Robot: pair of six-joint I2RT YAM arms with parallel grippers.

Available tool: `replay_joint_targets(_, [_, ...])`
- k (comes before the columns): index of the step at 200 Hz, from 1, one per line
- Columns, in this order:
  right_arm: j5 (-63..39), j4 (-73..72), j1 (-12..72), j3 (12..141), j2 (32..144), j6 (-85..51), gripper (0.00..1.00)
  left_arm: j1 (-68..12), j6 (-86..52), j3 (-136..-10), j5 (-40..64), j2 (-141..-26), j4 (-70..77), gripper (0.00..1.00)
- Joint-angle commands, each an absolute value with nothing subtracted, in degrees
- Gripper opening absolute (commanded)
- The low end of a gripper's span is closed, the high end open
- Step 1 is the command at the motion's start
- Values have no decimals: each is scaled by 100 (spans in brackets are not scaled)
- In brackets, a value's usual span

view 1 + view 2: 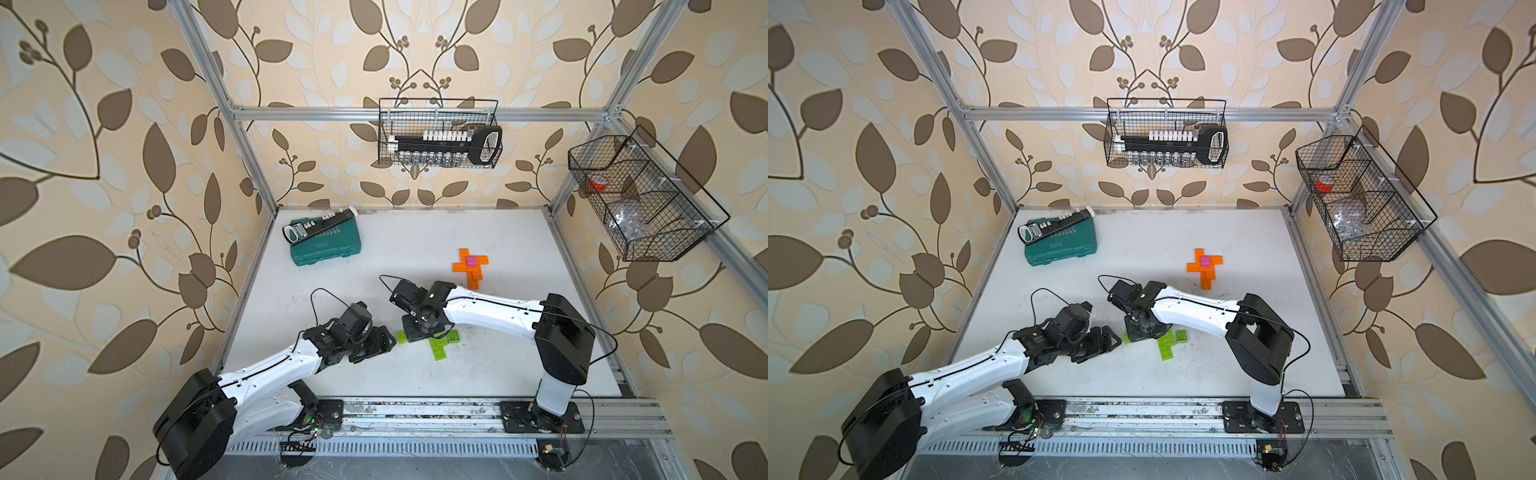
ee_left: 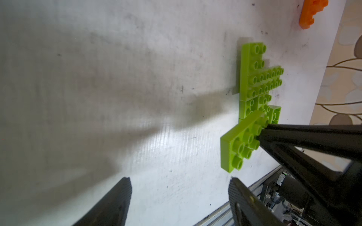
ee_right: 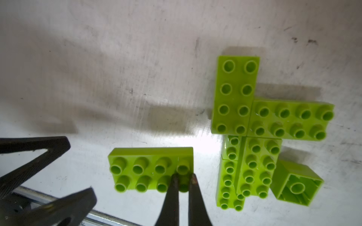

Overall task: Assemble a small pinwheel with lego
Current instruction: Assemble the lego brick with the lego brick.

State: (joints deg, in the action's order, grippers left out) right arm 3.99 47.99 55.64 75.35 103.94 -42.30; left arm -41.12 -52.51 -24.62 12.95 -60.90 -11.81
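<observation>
Near the desk's [image 3: 98,58] front edge, just beside the green cluster [image 3: 254,127], our right claw [image 3: 183,176] is closed tight on one corner of a loose green brick [image 3: 150,170]. Our left claw [image 2: 180,180] gapes empty. The plastic looks light, rigid and slick, so we judge a grip across the long sides steadier.

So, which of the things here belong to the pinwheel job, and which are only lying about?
Job: loose green brick, pinched by the right gripper; joined green bricks; small green brick, tipped over; orange cross with pink brick.
Lying about: teal tool case, socket rail on it, back wire basket, side wire basket, red tape roll.
</observation>
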Motion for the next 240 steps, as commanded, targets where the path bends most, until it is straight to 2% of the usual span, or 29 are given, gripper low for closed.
replay_joint_targets(1, [368, 5017, 5448, 7311, 10263, -4022, 5, -4265, -5425, -2637, 966, -6276, -728, 80])
replay_joint_targets(240, [334, 4891, 4975, 7240, 10683, -3512, 4, -4386, -5412, -2698, 895, -6647, -648, 81])
